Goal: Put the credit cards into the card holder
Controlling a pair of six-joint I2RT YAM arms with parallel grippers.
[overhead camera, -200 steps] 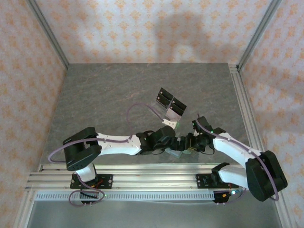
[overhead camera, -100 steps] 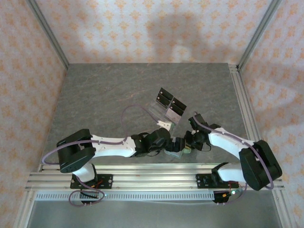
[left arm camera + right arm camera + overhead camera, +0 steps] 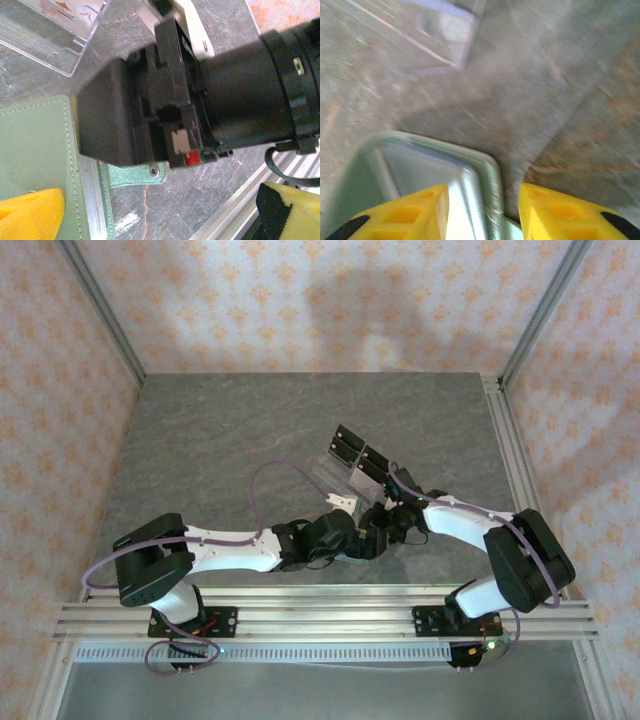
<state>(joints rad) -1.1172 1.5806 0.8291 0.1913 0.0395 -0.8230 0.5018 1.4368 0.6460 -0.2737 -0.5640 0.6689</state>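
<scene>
Stitching edges the soft sage-green card holder [image 3: 35, 145], which lies flat on the marbled grey table [image 3: 220, 440]. The clear acrylic stand [image 3: 55, 35], with dark, flat credit cards [image 3: 349, 446] on it, sits just beyond the holder. We see the left gripper [image 3: 160, 215] with jaws spread wide, one yellow pad [image 3: 30, 210] over the holder, and the right gripper [image 3: 485, 200] with jaws partly apart astride its rounded, paler rim, not clamping it.

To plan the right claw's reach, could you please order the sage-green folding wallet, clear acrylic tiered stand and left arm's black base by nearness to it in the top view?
1. Sage-green folding wallet: at the right claw.
2. Clear acrylic tiered stand: just beyond.
3. Left arm's black base: far left.
</scene>
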